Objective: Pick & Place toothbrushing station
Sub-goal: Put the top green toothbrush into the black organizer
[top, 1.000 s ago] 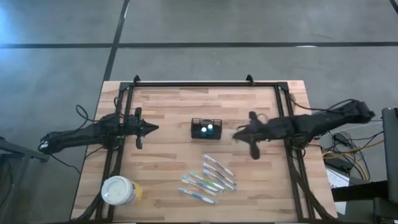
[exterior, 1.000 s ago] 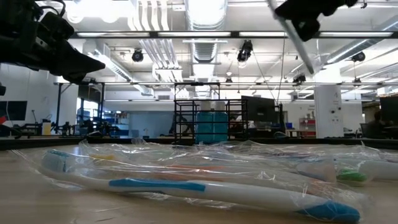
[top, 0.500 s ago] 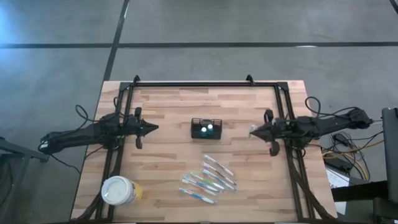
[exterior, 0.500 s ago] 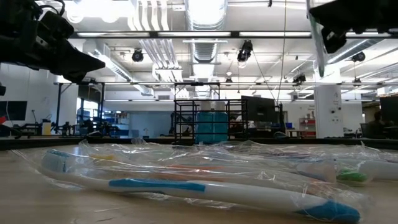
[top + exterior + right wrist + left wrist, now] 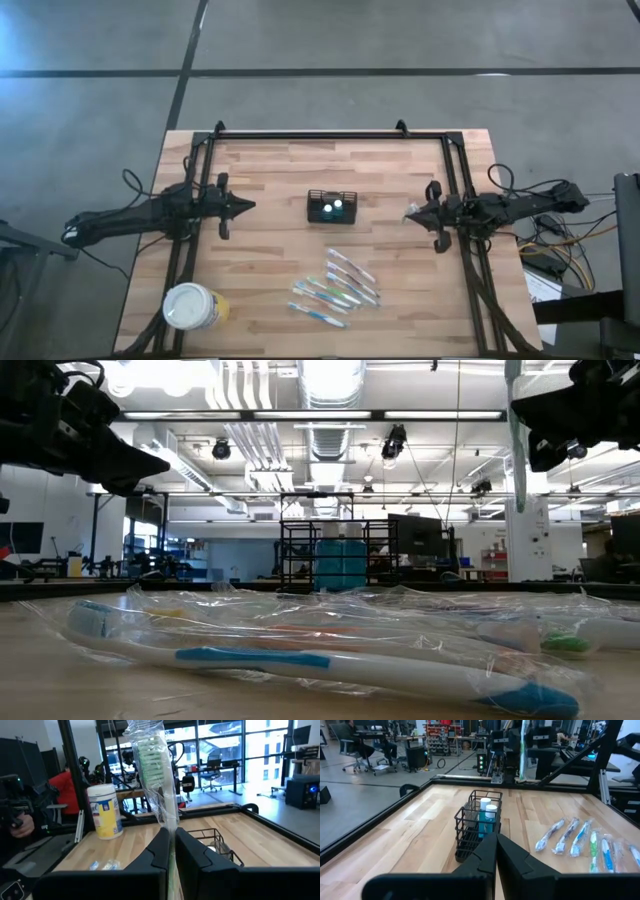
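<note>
The toothbrushing station, a small black wire basket (image 5: pixel 332 207) (image 5: pixel 476 826) holding two white-capped bottles, stands on its base at the table's middle. Several wrapped toothbrushes (image 5: pixel 336 288) (image 5: pixel 580 837) lie flat nearer the front edge. My right gripper (image 5: pixel 410 212) (image 5: pixel 170 832) hangs above the table's right side, right of the basket, shut on a plastic-wrapped toothbrush (image 5: pixel 156 765) (image 5: pixel 514 410) with green bristles. My left gripper (image 5: pixel 250 207) (image 5: pixel 496 837) waits shut and empty left of the basket, pointing at it. My right gripper pinches the wrapped toothbrush's handle (image 5: pixel 171 822) between its two fingers, below the head. The fingers come roughly level from the table's right side and lie across the brush. The brush stands upright, head (image 5: pixel 152 755) up, lifted clear of the table.
A round white-lidded yellowish tub (image 5: pixel 190 307) (image 5: pixel 105 810) stands at the table's front left corner. A black frame rail (image 5: pixel 310 135) runs along the table's far edge and sides. Bare wood lies between the basket and each gripper.
My right gripper has drawn back toward the table's right edge, away from the basket, and sunk a little, staying shut on the wrapped toothbrush. The brush has swung from slanted to upright.
</note>
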Robot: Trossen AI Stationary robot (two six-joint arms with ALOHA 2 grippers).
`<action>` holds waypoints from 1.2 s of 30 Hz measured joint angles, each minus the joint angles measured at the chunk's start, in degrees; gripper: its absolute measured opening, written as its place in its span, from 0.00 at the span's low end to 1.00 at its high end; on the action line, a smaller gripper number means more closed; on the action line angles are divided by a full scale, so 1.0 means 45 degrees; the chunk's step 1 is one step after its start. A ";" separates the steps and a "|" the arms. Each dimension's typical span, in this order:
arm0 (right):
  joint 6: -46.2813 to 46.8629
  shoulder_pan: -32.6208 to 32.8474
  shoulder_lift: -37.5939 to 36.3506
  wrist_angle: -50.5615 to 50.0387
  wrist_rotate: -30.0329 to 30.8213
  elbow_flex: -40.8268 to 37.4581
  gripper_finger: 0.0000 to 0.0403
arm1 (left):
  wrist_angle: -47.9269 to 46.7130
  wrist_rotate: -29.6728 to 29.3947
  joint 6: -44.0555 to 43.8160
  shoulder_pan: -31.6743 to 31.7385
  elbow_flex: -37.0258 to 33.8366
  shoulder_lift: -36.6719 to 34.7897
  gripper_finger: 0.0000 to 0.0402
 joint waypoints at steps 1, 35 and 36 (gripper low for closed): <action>0.0000 0.0000 -0.0101 0.0006 0.0029 -0.0074 0.03 | 0.0098 -0.0003 0.0000 0.0005 -0.0034 0.0000 0.03; -0.4201 -0.2220 0.9364 0.2960 -0.0613 0.6865 0.02 | 0.0819 -0.0008 0.0306 0.0005 -0.0193 0.0000 0.03; -0.4405 -0.2367 0.9750 0.3461 -0.0781 0.6906 0.02 | 0.0815 -0.0008 0.0306 0.0005 -0.0193 0.0000 0.03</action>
